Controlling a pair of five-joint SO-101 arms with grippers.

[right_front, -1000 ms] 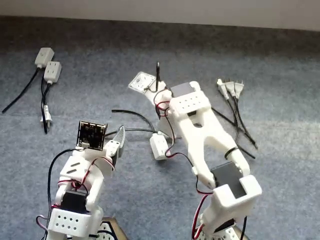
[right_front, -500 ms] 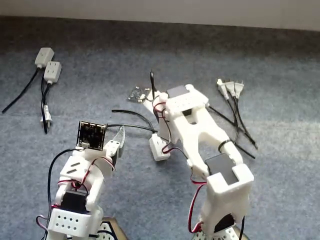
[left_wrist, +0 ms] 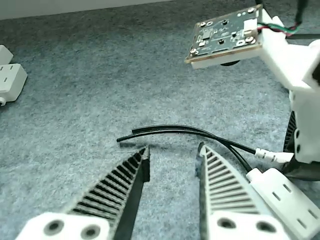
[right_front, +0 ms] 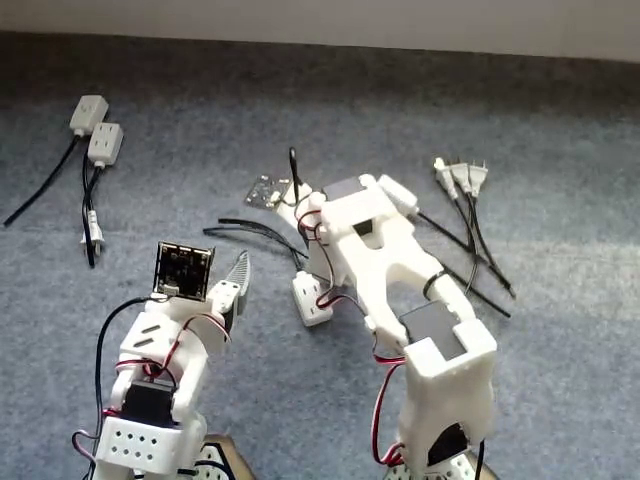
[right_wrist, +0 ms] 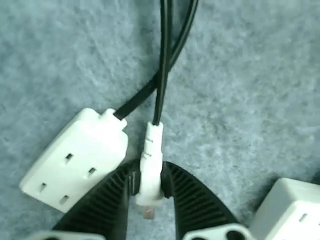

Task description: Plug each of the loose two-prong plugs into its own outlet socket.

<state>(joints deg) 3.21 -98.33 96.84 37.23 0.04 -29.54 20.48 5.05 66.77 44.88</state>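
While the right gripper pinches a white two-prong plug between its black fingers, a small metal tip shows past them and the plug's black cord runs away over the grey carpet. Just beside the held plug, but apart from it, a white outlet socket lies flat with its slots facing up, and its own cord runs alongside the plug's. Seen from above, the socket lies near the middle of the table, just left of the right arm, which leans far and to the left. Farther left, the left gripper hangs over the carpet with its ribbed fingers parted by a moderate gap. Nothing sits between them, and their tips are just near of the two black cords. At the far left, two more sockets lie close together, dark cords trailing toward the near side, and a loose plug rests near of them. At the far right, three plugs lie bunched together, prongs pointing far, their cords running near and right.
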